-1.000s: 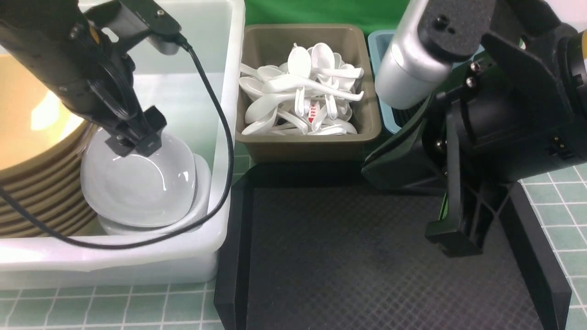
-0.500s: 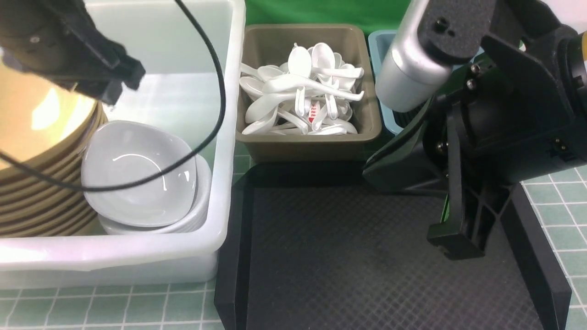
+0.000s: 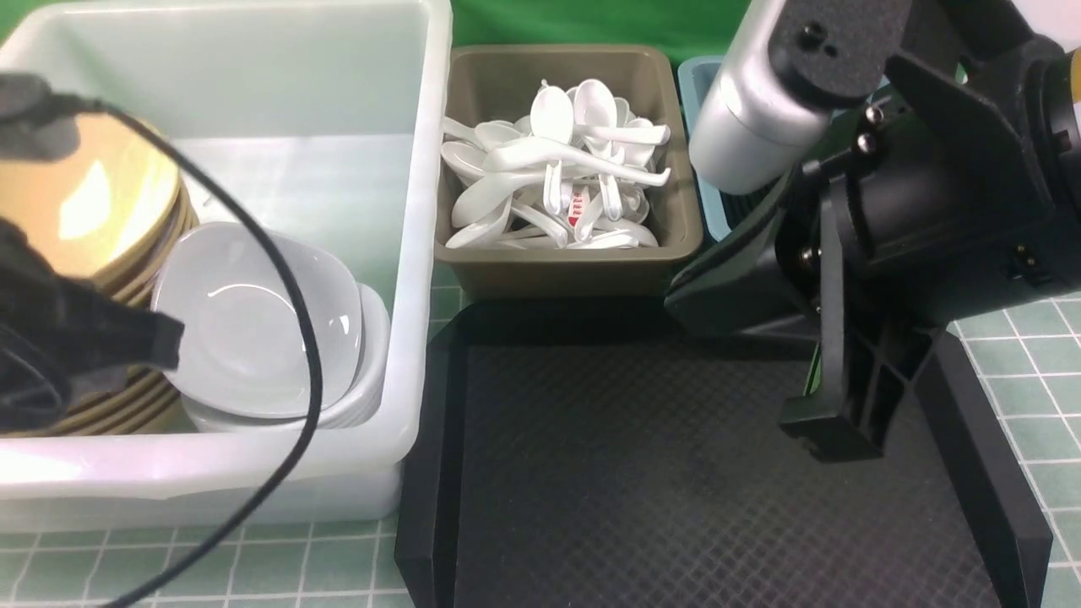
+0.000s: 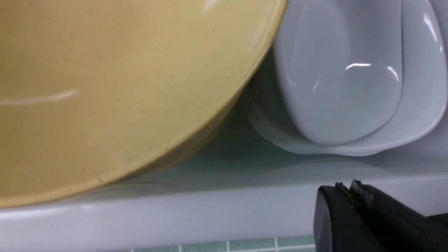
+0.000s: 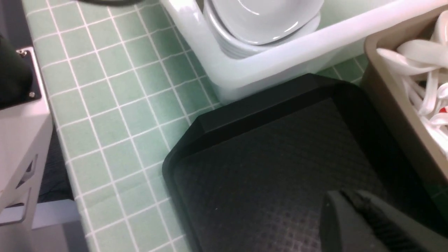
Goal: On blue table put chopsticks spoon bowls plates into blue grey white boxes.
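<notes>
Tan plates (image 3: 93, 190) and white bowls (image 3: 253, 325) sit stacked in the white box (image 3: 418, 253), half hidden behind our blurred left arm (image 3: 51, 338). Our right arm (image 3: 912, 194) covers most of the blue box (image 3: 694, 80). We see the left claw (image 4: 353, 185) and right claw (image 5: 346, 196) pinched closed, empty.

Left arm (image 3: 76, 346): withdrawn from above the bowls (image 3: 253, 321) to the near-left edge of the white box (image 3: 414, 253), leaving the bowls mostly uncovered. Left fingers (image 4: 332, 210): formerly spread, now pressed together, empty.

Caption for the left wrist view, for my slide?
Tan plates and white bowls stacked side by side in the white box, left tool shut near its rim.
</notes>
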